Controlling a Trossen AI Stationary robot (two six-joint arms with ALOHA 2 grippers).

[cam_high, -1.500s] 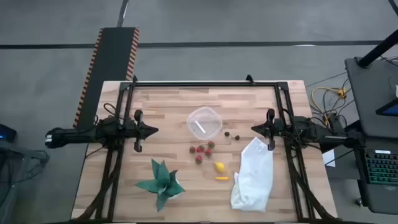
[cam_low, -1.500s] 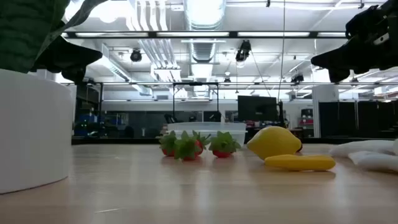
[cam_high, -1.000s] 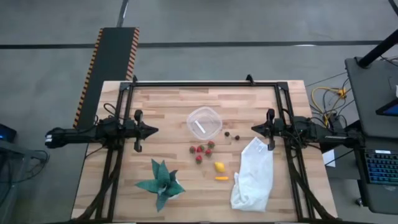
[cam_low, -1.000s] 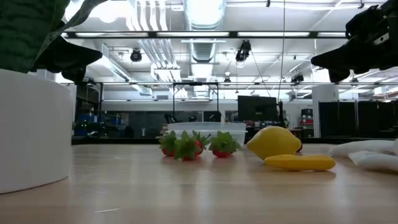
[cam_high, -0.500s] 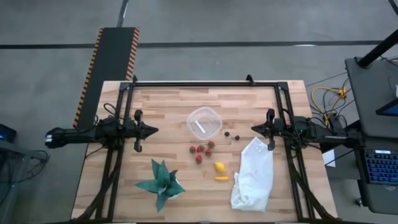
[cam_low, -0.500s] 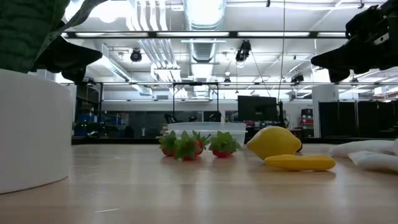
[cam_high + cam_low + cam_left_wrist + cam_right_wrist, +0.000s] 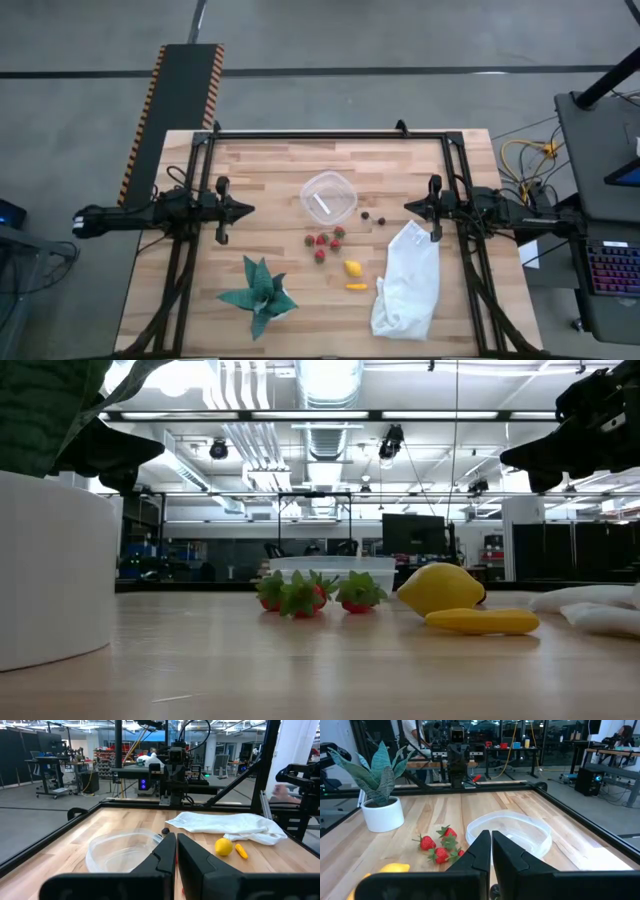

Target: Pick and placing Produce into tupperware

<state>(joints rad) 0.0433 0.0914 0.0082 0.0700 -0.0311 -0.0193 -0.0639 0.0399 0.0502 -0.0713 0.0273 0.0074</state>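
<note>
tupperware [image 7: 329, 197] – open above | white bag [image 7: 408, 279], plant [image 7: 259, 291] – flank strawberries [image 7: 326, 243]

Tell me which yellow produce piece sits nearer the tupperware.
The rounder lemon; the slimmer orange-yellow piece lies beyond it, farther from the tupperware, beside the white bag.

Butcher-block wooden table [image 7: 260, 170]: clear tupperware [image 7: 328, 197], strawberries [image 7: 325, 243], lemon [image 7: 353, 268], orange piece [image 7: 356, 286], two brown balls [image 7: 372, 217], potted plant [image 7: 258, 293], white cloth bag [image 7: 408, 280].

Bright, even light falls from long ceiling strip lamps [image 7: 325, 380], which glare white in the low view. Shadows on the pale wooden table [image 7: 270, 180] are faint. The nearby white round pot [image 7: 50, 565] looks soft.
</note>
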